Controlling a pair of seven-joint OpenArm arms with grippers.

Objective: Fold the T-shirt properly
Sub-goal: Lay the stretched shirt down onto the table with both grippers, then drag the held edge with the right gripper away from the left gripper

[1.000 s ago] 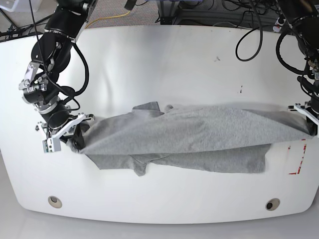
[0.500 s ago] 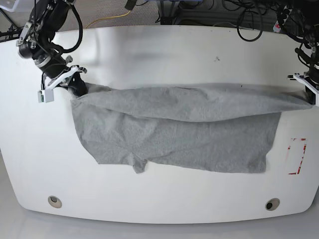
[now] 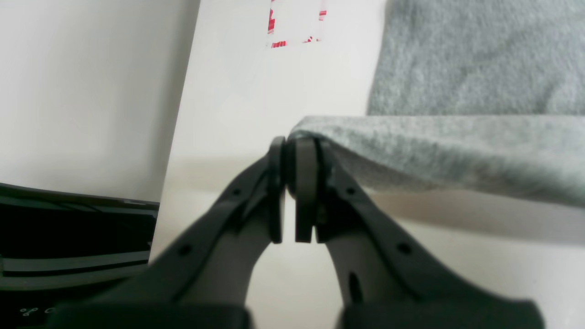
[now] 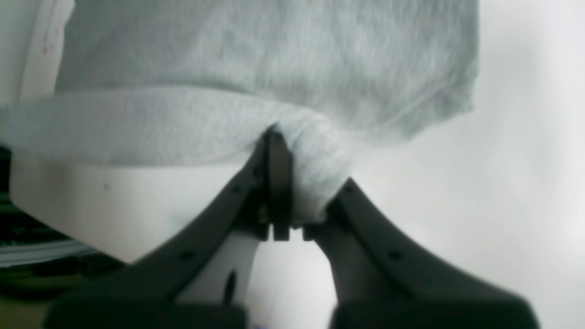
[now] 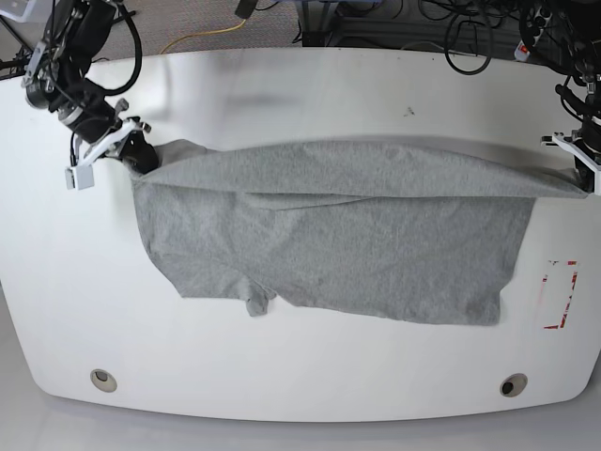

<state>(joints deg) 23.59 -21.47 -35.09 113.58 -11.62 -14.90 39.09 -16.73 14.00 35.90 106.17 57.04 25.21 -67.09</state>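
The grey T-shirt (image 5: 338,244) lies spread across the white table (image 5: 300,376), its far edge lifted and stretched between both arms. No print shows on it. My left gripper (image 5: 590,184), at the base view's right edge, is shut on a corner of the T-shirt (image 3: 457,155); its fingertips (image 3: 301,155) pinch the cloth's edge. My right gripper (image 5: 141,155), at the base view's far left, is shut on a bunched fold of the T-shirt (image 4: 315,151). A sleeve (image 5: 255,303) pokes out at the near edge.
Red-and-white tape marks (image 5: 562,293) sit on the table near its right edge. Two round holes (image 5: 103,380) (image 5: 513,384) lie near the front edge. Cables and dark equipment (image 5: 394,19) crowd the space behind the table.
Both grippers have carried the held edge toward the far side of the table, the right one much farther. The T-shirt has unfolded and spread wider over the table.
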